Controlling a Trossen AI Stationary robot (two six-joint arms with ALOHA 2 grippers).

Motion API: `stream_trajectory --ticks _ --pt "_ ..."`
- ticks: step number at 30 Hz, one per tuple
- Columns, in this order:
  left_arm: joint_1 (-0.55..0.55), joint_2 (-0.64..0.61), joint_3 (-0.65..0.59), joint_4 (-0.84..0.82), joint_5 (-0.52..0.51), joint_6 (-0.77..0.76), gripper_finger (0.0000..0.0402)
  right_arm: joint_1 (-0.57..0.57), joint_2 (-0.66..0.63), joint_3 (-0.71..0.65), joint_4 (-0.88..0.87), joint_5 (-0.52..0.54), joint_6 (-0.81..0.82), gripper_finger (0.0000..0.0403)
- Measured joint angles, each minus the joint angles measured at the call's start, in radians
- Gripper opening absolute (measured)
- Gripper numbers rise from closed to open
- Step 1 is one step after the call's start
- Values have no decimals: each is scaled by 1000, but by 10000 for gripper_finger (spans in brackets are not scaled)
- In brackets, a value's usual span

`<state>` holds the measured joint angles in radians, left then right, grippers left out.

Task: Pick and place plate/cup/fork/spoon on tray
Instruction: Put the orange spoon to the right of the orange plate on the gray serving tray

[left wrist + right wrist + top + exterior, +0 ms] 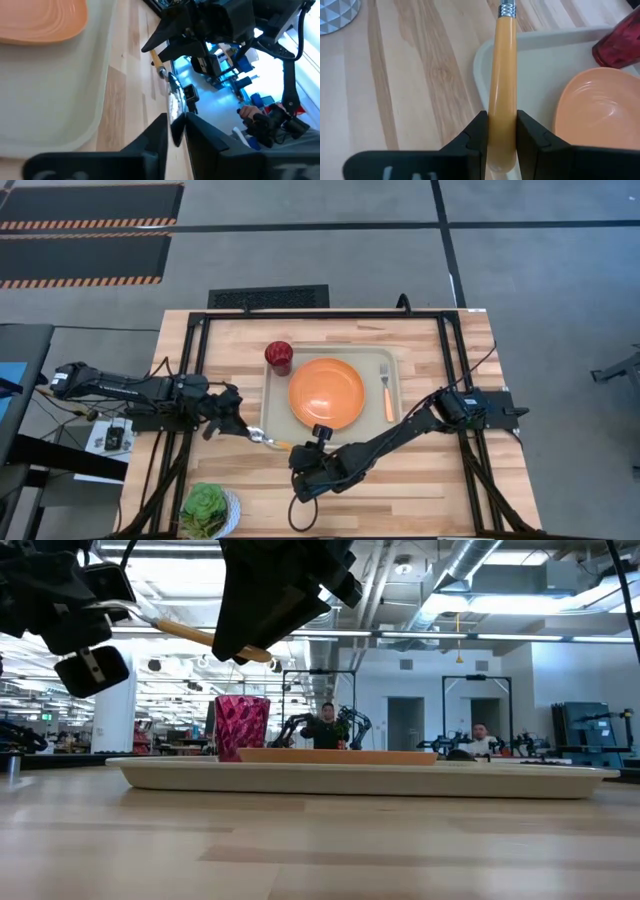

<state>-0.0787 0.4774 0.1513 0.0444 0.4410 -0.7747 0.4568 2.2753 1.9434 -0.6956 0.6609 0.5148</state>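
The spoon (268,439), with a silver bowl and an orange handle, hangs in the air between my two grippers, off the near left corner of the beige tray (275,416). My left gripper (247,430) is shut on its bowl end. My right gripper (297,448) is shut on its handle. The orange plate (327,393) lies in the tray's middle. The fork (386,390) lies on the tray to the right of the plate. The dark red cup (278,357) stands on the tray's far left corner. My left gripper pinches the spoon's silver bowl (175,112) between its two fingers, coming about level from the table's left. The spoon is clear of the table, its handle (157,59) reaching away to my right gripper. My right gripper pinches the orange handle (501,102) between its two fingers, near the handle's free end. The fingers lie along the handle and come from the table's right. The spoon is lifted clear of the table (200,637), nearly level.
A small white bowl with green leaves (207,510) stands at the table's near left corner. Bare wood lies in front of the tray and to its right. People and other robot arms show in the room beyond the table (325,725).
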Motion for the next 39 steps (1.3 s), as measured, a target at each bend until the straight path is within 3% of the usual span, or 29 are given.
stream_trajectory --ticks 4,11,21,27,33,39 --pt "-1 0 0 8 13 29 11 -1 0 0 -3 1 -5 82" --pt "-1 0 0 11 16 138 4 -8 1 0 -3 -7 4 91" --pt "0 0 -2 9 12 405 0 -7 -15 0 -26 -10 101 209" --pt "0 0 -2 -58 -48 554 1 -1 -47 1 -52 -51 141 254" --pt "-27 1 -2 -89 -146 683 1 2 -90 1 -104 -128 143 254" --pt "-156 16 -2 -77 -332 834 1 -25 -111 0 -146 -306 116 240"
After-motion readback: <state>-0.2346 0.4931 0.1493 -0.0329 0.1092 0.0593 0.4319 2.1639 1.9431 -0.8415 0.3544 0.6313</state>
